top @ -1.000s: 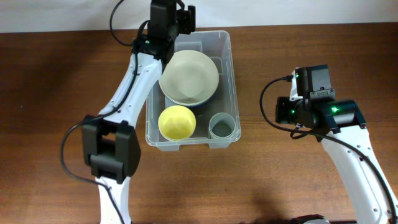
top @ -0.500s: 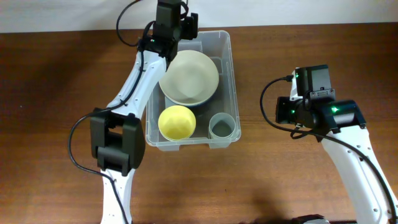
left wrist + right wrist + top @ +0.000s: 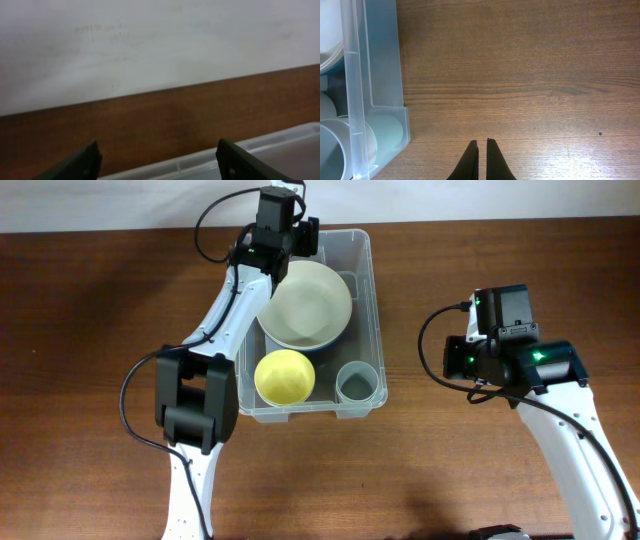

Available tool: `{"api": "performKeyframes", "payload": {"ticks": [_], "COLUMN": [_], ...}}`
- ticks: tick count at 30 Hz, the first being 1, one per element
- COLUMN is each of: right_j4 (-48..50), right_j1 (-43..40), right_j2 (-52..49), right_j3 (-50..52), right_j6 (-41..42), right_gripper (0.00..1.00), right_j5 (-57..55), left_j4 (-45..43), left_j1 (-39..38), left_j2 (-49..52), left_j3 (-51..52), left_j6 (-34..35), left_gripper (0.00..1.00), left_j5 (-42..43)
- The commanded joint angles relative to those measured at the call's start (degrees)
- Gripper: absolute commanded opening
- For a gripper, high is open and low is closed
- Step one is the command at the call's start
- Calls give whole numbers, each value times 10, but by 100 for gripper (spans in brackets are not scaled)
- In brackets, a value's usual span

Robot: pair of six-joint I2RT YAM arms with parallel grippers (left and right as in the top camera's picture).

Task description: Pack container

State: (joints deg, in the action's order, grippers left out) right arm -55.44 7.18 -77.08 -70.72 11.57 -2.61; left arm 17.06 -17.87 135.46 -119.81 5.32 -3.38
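The container (image 3: 373, 290) is a large clear bin in the middle of the table. It holds a big cream bowl (image 3: 305, 303), a yellow bowl (image 3: 284, 375) and a grey cup (image 3: 359, 382). My left gripper (image 3: 288, 228) hovers over the container's far left end, open and empty. Its wrist view shows the gripper (image 3: 157, 148) above the container's far rim (image 3: 280, 140). My right gripper (image 3: 498, 305) is shut and empty over bare table, to the right of the container. In its wrist view the gripper (image 3: 482, 143) is well clear of the container's near right corner (image 3: 380, 55).
A white wall (image 3: 150, 45) rises just beyond the table's far edge. The brown wooden table (image 3: 100, 330) stretches to both sides of the container. The grey cup also shows in the right wrist view (image 3: 340, 145), behind the container wall.
My left arm has shifted a little to the right over the container's far end. The right arm and the things in the container have not moved.
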Motion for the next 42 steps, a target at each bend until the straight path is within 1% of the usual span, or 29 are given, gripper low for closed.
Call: {"api": "performKeyframes", "payload": {"ticks": [1,10,14,19,23,27,32,34,39,42], "right_j4": [0,0,0,0,0,0,-2,-3,-7,-23], "right_j1": [3,3,3,3,3,3,3,3,4,4], "right_j2": [9,9,9,9,9,9,9,9,9,9], "right_j3": [-13,-13,-13,-13,-13,-13,-13,-13,-13,-12], "right_j6": [-2,-2,-2,-2,-2,-2,-3,-26,-116,-158], "right_gripper": [4,4,4,4,4,4,4,4,4,4], "right_j5": [-11,-11,-11,-11,-11,-11,-8,25,157,207], "left_j4": [10,109,118,117,120,139,154,154,153,153], "left_j1": [4,3,3,3,2,-2,-1,-1,-1,-1], "left_j2": [6,7,7,7,7,7,7,7,7,7], "left_j3": [-15,-15,-15,-15,-15,-15,-15,-15,-15,-15], "left_j6": [-9,-9,-9,-9,-9,-9,-9,-9,-9,-9], "left_gripper": [75,76,76,76,76,76,76,76,76,76], "left_j5": [6,8,16,61,72,103,107,107,107,107]}}
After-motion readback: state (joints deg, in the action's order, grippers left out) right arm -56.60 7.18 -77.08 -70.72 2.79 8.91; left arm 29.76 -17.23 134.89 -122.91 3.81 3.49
